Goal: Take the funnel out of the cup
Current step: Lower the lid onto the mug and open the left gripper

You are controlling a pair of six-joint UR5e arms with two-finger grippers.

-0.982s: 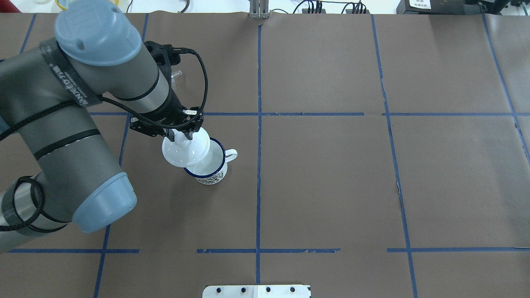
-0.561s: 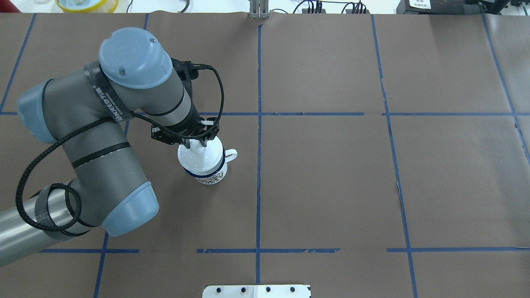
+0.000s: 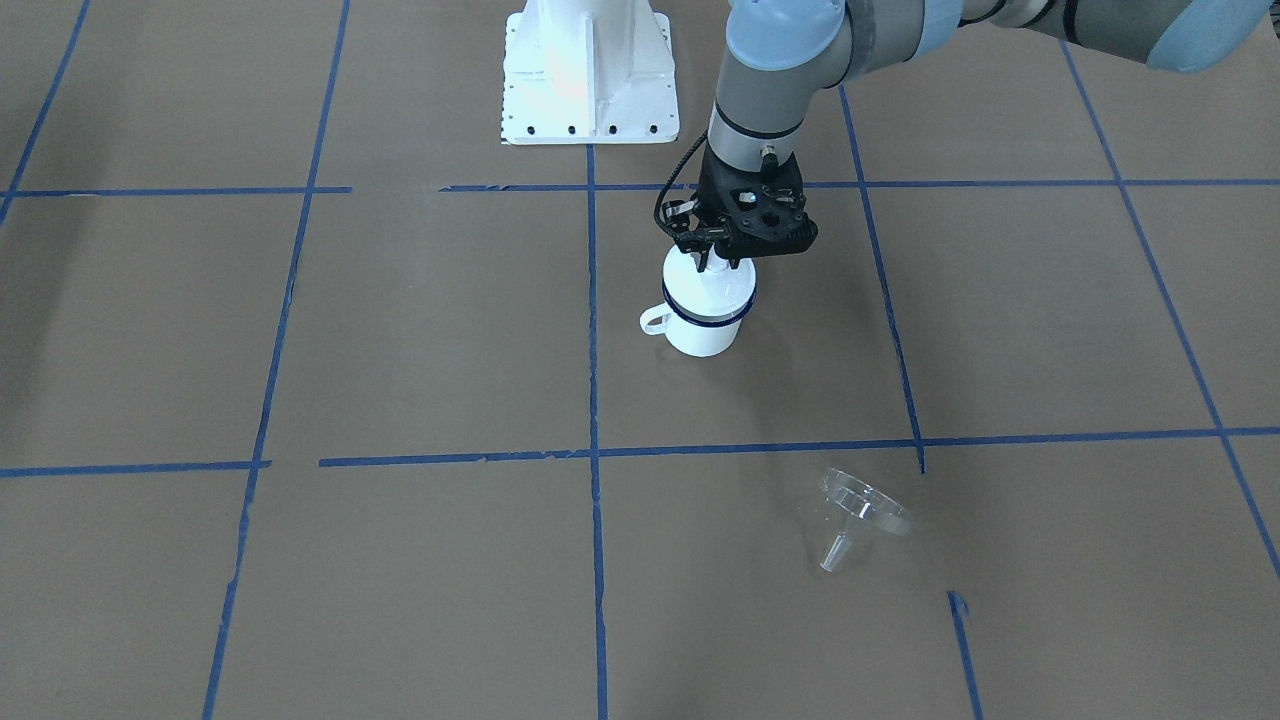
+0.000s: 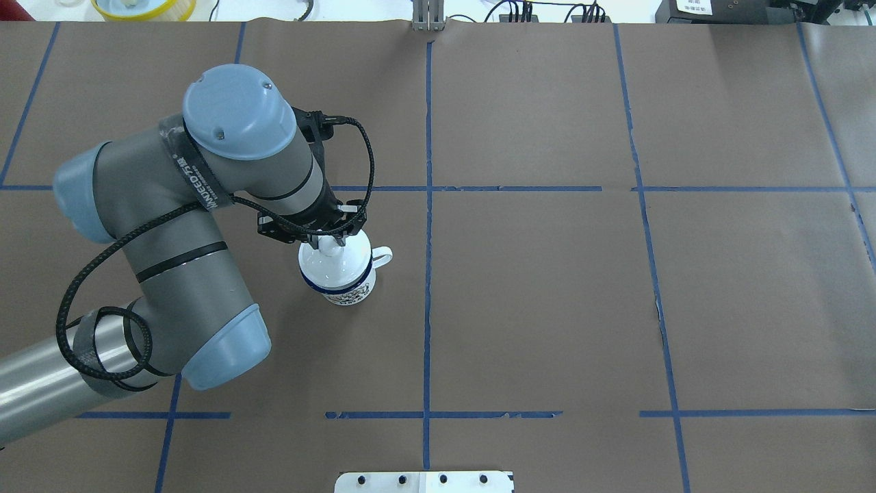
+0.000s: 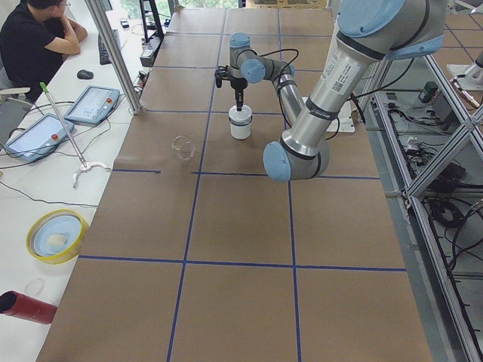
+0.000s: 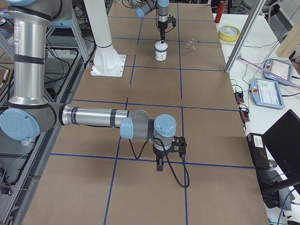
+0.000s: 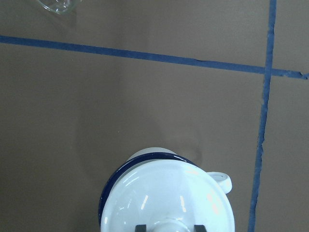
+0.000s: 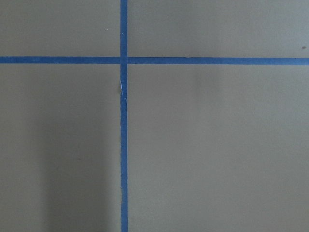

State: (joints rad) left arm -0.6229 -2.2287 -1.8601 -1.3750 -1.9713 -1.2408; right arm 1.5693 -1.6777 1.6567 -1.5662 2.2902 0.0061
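Observation:
The cup (image 4: 348,290), a white enamel mug with a dark blue rim, stands left of the table's centre, but right of centre in the front view (image 3: 702,338). A white knobbed lid (image 4: 335,268) covers its mouth. My left gripper (image 4: 332,242) is shut on the lid's knob from above; the left wrist view shows the lid (image 7: 164,198) on the cup's rim (image 7: 112,180). The clear funnel (image 3: 862,514) lies on its side on the table, apart from the cup, and the arm hides it in the overhead view. My right gripper (image 6: 160,164) hangs low over bare table, and I cannot tell its state.
The table is brown paper with blue tape lines (image 4: 428,205). The white robot base (image 3: 588,70) stands at the robot's edge. A yellow bowl (image 4: 144,8) and a red cylinder (image 5: 26,308) sit past the far left. An operator (image 5: 34,41) sits at the side table.
My left arm carried the lid right from beside the cup's rim to over the cup and lowered it. The lid now covers the mouth. The cup stayed in place.

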